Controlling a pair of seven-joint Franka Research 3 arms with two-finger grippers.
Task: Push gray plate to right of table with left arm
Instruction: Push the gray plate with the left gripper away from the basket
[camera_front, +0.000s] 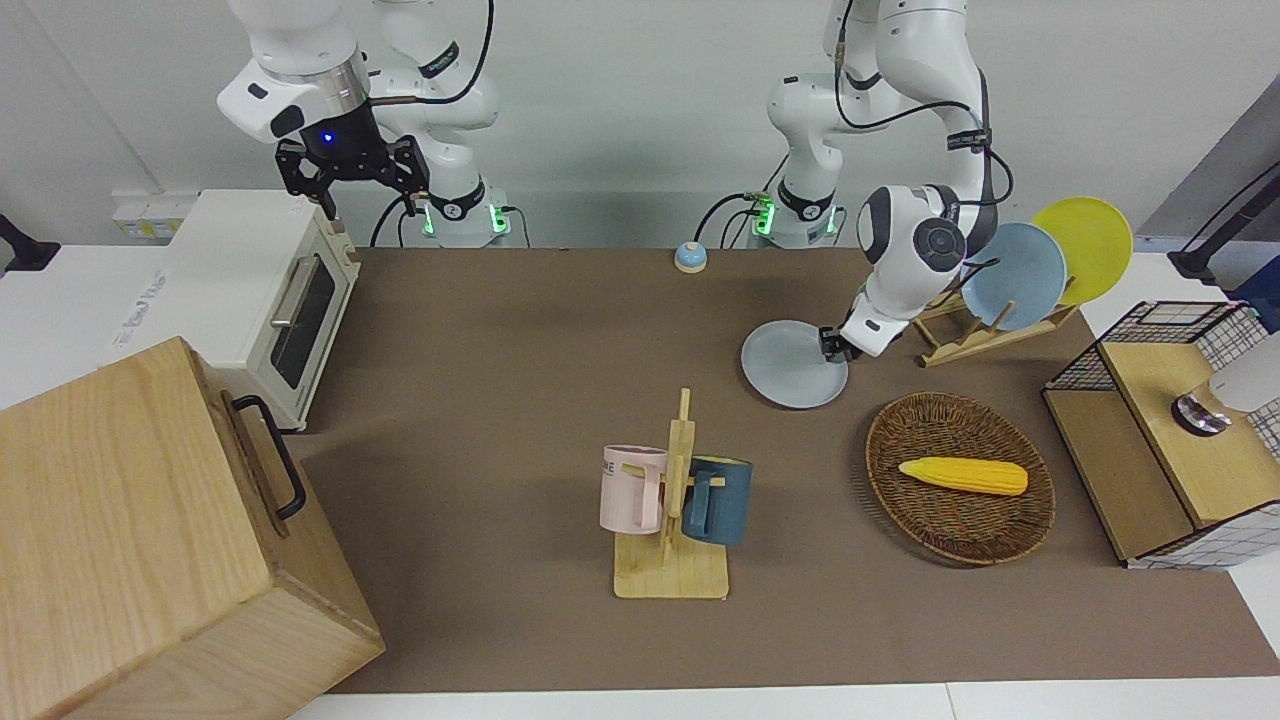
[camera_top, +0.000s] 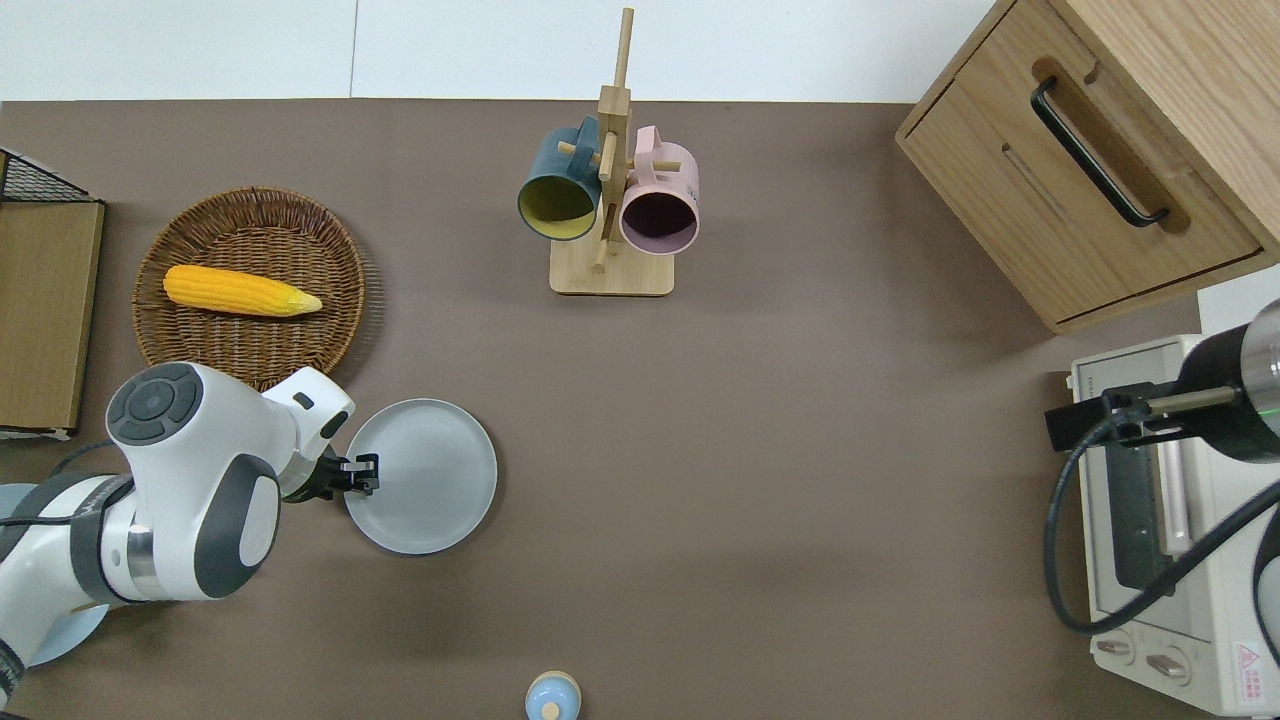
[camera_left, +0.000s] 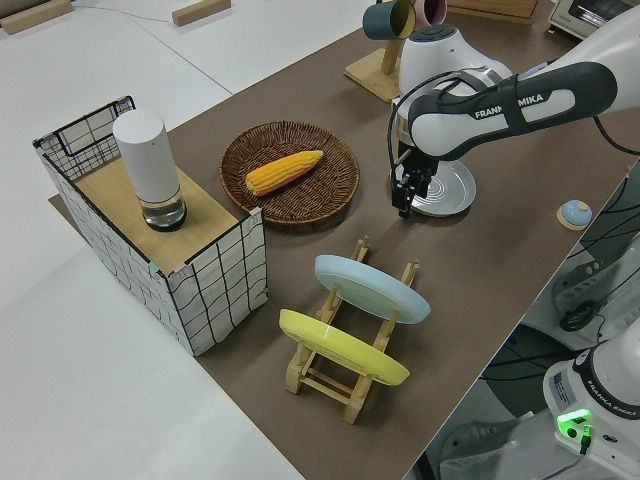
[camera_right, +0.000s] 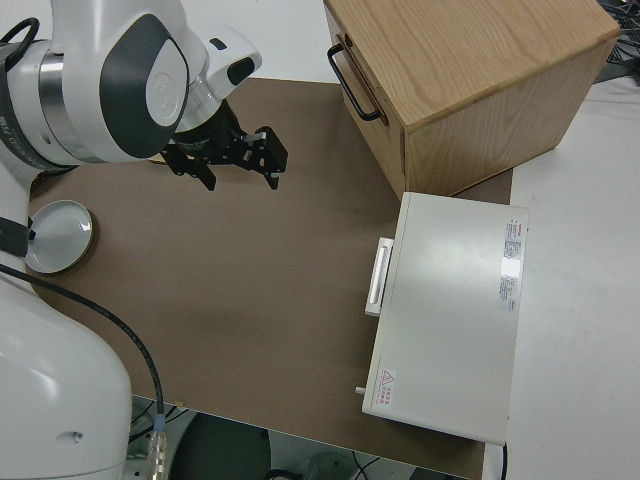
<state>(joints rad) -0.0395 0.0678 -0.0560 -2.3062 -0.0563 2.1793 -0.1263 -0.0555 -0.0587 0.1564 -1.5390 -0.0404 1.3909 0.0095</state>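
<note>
The gray plate lies flat on the brown-matted table, nearer to the robots than the wicker basket; it also shows in the overhead view and the left side view. My left gripper is low at the plate's rim on the side toward the left arm's end of the table, fingers together; it shows in the overhead view and the left side view. My right gripper is parked, open and empty.
A wicker basket holds a corn cob. A mug rack stands mid-table, farther from the robots. A dish rack holds a sky-blue and a yellow plate. A wooden cabinet, a toaster oven and a small bell stand around.
</note>
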